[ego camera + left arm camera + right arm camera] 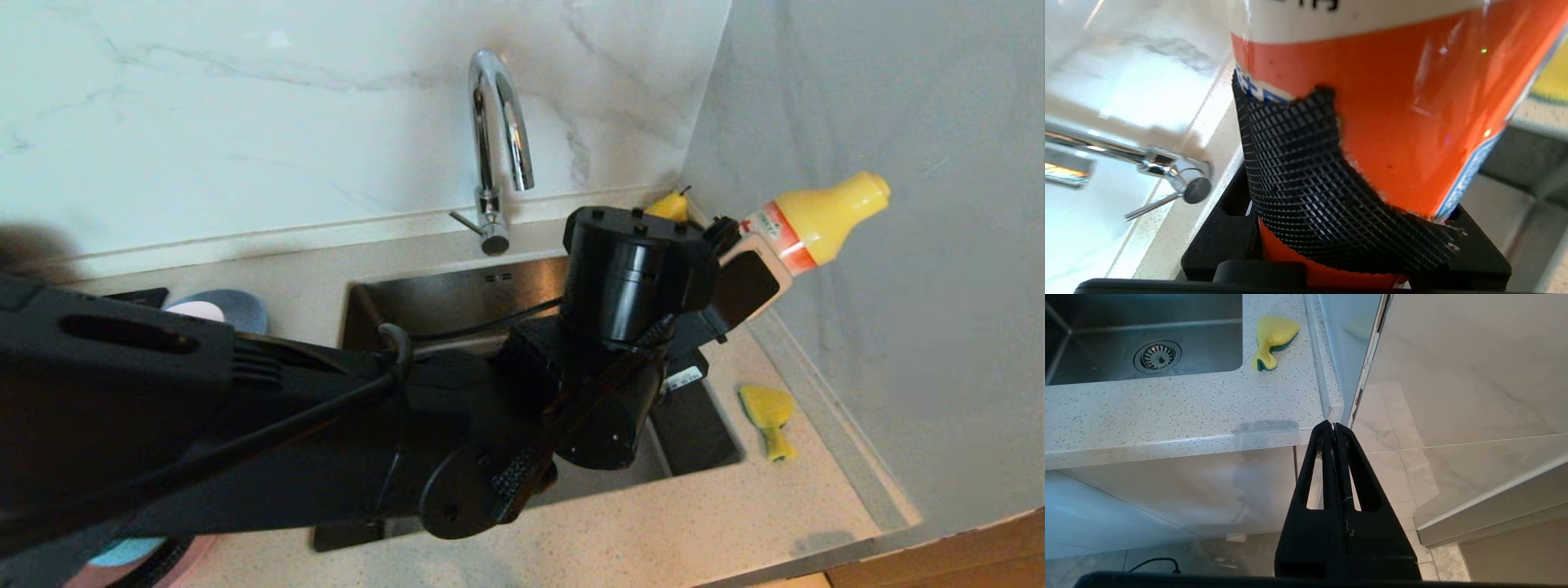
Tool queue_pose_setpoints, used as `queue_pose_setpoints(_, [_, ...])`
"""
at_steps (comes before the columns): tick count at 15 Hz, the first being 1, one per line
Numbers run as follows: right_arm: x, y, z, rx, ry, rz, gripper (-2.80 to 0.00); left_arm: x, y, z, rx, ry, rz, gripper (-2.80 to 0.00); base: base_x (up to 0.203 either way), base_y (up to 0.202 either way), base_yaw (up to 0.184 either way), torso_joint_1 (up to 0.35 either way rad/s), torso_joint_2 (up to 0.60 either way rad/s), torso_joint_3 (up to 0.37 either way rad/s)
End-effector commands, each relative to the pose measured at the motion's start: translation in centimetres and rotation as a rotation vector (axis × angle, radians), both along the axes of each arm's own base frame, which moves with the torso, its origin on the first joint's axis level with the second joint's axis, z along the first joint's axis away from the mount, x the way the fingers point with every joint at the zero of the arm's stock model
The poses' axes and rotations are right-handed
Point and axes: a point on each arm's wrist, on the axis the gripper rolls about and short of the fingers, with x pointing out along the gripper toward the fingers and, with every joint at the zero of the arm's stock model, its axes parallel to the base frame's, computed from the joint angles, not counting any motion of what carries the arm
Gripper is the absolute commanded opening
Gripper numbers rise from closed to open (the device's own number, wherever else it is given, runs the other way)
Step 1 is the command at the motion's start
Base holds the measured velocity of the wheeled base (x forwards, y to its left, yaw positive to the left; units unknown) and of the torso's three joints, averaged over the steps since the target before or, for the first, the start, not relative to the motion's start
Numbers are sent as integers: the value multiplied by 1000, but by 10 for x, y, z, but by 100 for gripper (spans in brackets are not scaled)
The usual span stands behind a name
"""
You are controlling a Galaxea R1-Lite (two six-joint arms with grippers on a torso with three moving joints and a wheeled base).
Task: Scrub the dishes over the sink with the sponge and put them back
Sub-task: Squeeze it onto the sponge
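Note:
My left gripper is shut on a dish-soap bottle with a yellow top and an orange label, held tilted above the sink's far right corner. One ribbed pad presses on the orange label. The yellow sponge lies crumpled on the counter right of the sink; it also shows in the right wrist view. A blue-grey plate with a pale pink piece on it sits left of the sink. A teal piece and a pink plate peek out under my left arm. My right gripper hangs shut higher than the counter, just out past its front edge.
A chrome faucet stands behind the sink. A yellow pear sits in the back right corner. The grey wall runs close along the counter's right side. The strainer drain lies in the sink floor.

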Motion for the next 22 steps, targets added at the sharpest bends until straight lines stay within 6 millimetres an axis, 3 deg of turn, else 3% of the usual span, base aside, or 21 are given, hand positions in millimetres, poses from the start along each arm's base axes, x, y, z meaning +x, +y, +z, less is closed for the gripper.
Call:
queue_pose_setpoints(1, [0, 0, 0, 0, 0, 1, -280, 5, -7, -16, 42, 14, 2, -280, 0, 0, 0, 0, 0, 0])
queue_pose_setpoints(11, [0, 0, 0, 0, 0, 1, -280, 17, -25, -56, 171, -14, -9, -280, 0, 0, 0, 0, 0, 0])
queue_pose_setpoints(22, [0, 0, 0, 0, 0, 1, -280, 27, -25, -80, 276, -19, 20, -280, 0, 0, 0, 0, 0, 0])
